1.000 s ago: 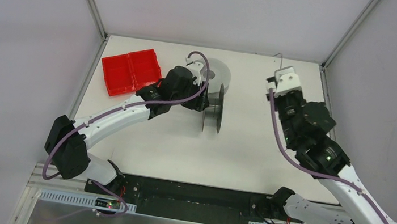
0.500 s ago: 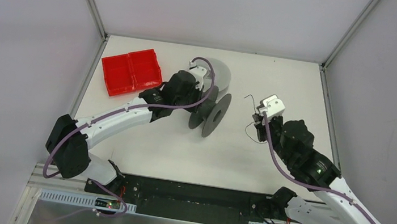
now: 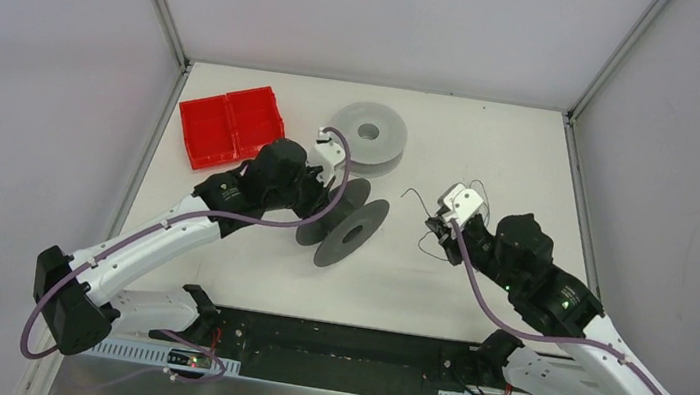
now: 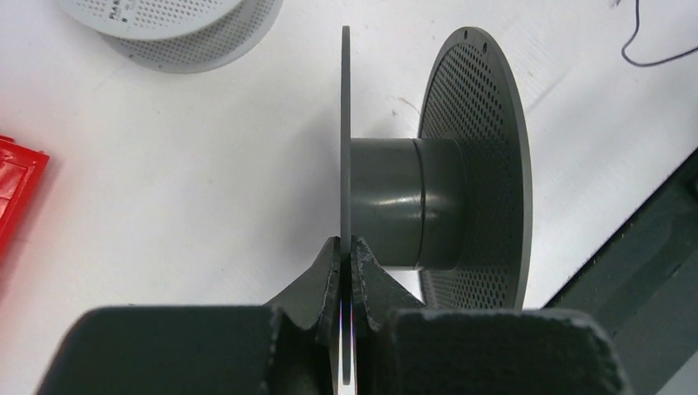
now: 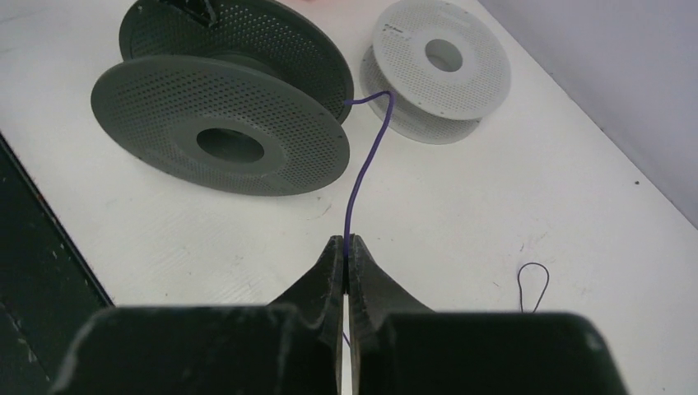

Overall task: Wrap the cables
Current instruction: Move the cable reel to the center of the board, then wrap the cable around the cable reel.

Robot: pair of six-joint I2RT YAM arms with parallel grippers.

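My left gripper (image 4: 346, 247) is shut on the thin edge of one flange of a dark grey spool (image 4: 476, 164). In the top view that spool (image 3: 354, 232) sits tilted at mid-table, with the left gripper (image 3: 319, 205) on its left flange. My right gripper (image 5: 347, 247) is shut on a very thin dark purple cable (image 5: 368, 156). The cable rises from the fingertips and its free end curves toward the dark spool (image 5: 218, 115). In the top view the right gripper (image 3: 432, 226) is right of the spool, and loose curls of cable (image 3: 414, 195) lie around it.
A light grey spool (image 3: 367, 134) lies flat at the back, and a red tray (image 3: 231, 126) sits back left. A small loose wire loop (image 5: 533, 281) lies right of my right fingers. The black strip at the table's near edge (image 5: 33, 247) is close to the dark spool.
My left gripper has shut on the dark spool's flange and drawn it nearer, tilting it. My right arm has swung from the back right toward the centre with the cable.
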